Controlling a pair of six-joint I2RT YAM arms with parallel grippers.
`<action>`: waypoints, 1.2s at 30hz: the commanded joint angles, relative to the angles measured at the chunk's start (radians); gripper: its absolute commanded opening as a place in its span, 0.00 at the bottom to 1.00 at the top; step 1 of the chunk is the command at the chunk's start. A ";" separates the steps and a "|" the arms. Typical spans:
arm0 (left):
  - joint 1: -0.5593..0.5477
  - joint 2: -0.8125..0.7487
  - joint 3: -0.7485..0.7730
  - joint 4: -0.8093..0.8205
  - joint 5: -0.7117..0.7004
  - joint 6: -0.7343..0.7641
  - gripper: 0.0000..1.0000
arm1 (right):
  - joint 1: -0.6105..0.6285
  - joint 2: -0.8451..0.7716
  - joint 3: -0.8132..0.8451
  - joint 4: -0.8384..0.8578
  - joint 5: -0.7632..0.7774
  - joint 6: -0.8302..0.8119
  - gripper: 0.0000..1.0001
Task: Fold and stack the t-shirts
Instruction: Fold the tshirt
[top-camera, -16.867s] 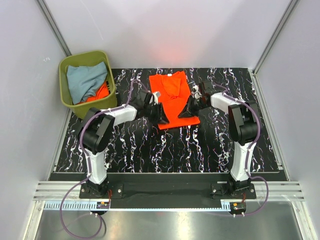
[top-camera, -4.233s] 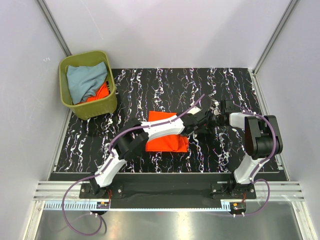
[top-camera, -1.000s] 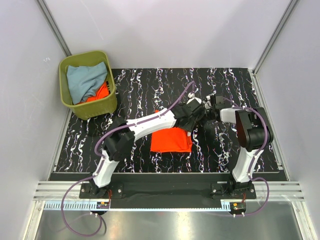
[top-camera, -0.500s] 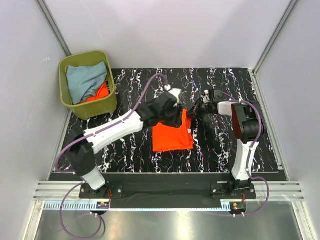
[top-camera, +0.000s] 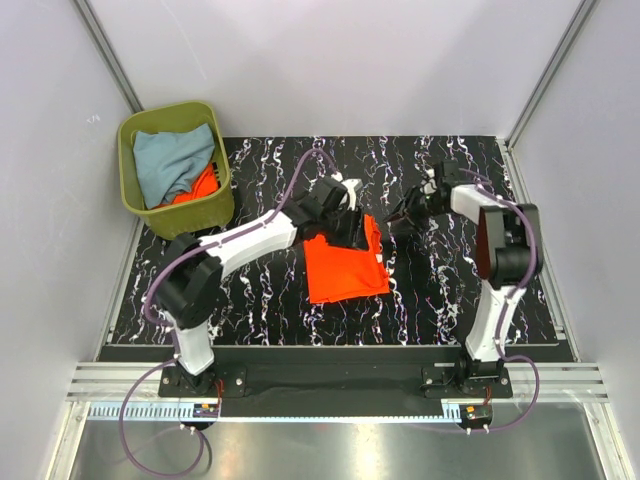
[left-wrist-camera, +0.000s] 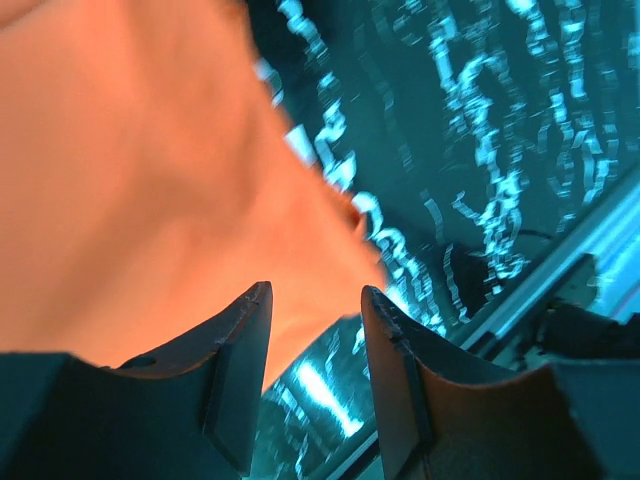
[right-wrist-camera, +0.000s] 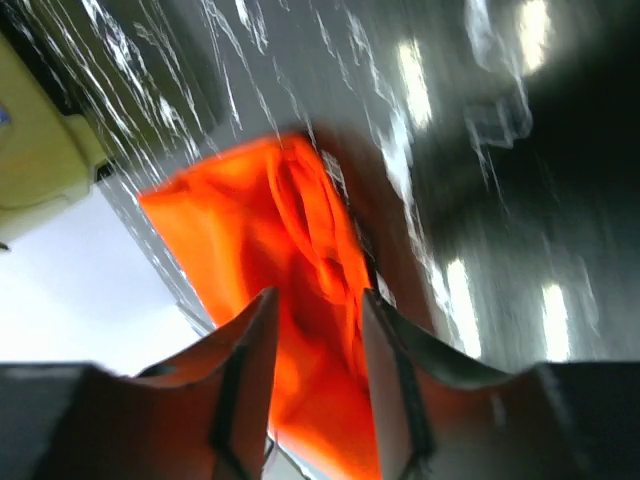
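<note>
We logged an orange t-shirt (top-camera: 345, 270), the left gripper (top-camera: 352, 230) over its far edge, the right gripper (top-camera: 398, 220) just beside. Both stood parted, empty.

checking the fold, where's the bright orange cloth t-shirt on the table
Top view: the folded bright orange cloth t-shirt lies central on the black marbled table, its far edge beneath the left gripper, the right gripper off its far-right corner.
</note>
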 joint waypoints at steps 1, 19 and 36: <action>0.037 0.062 0.086 0.107 0.137 0.011 0.45 | -0.012 -0.207 -0.066 -0.167 0.059 -0.066 0.48; 0.140 0.326 0.168 0.359 0.389 -0.043 0.41 | 0.131 -0.431 -0.373 -0.105 -0.175 -0.120 0.00; 0.170 0.510 0.267 0.390 0.427 -0.018 0.41 | 0.136 -0.242 -0.413 -0.055 -0.041 -0.077 0.00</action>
